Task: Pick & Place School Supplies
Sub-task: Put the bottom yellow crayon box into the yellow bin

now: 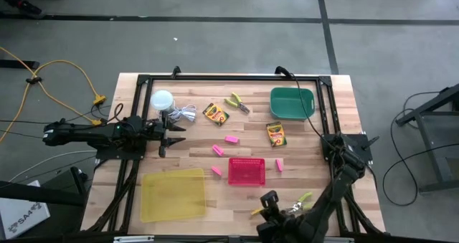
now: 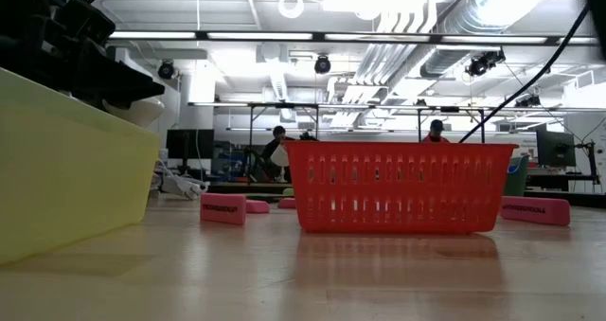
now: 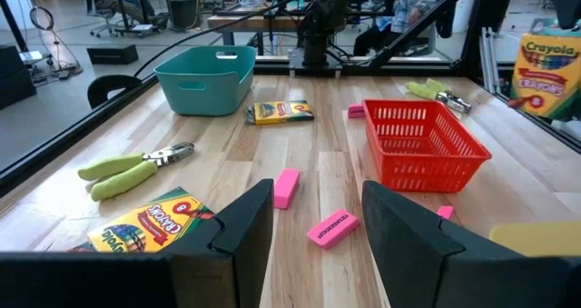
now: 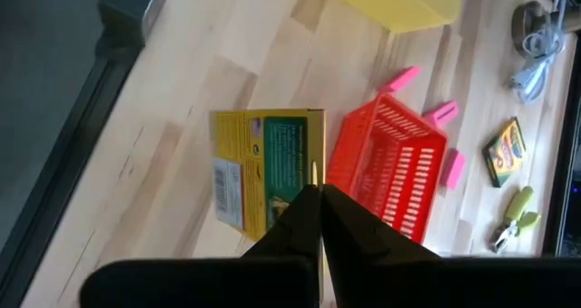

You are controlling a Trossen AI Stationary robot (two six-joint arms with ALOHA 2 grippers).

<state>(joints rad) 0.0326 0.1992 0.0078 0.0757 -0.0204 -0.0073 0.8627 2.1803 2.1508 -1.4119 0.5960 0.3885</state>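
My right gripper (image 4: pixel 314 197) hangs over the table's near edge, shut on a yellow-and-green crayon box (image 4: pixel 263 172), which also shows as the crayon box (image 3: pixel 545 63) in the left wrist view. My left gripper (image 1: pixel 172 135) waits open at the table's left, empty. Two more crayon boxes (image 1: pixel 216 114) (image 1: pixel 276 134) lie flat on the table. Several pink erasers (image 1: pixel 232 138) (image 1: pixel 217 150) (image 1: pixel 279 164) lie around the red basket. One green-handled tool (image 1: pixel 237 102) lies near the far edge, and another green-handled tool (image 1: pixel 305 198) lies beside the right arm. My right gripper pinches the crayon box between its two fingers at its short top edge. The fingers slant down from above. The box is lifted clear of the table, and its back face with the barcode is turned toward the wrist camera.
A red basket (image 1: pixel 247 171) stands near the table's middle, a yellow tray (image 1: pixel 173 194) at the near left and a green tray (image 1: pixel 292 103) at the far right. A white round object with a coiled cable (image 1: pixel 163 99) sits by the left gripper. Black frame rails border the table.
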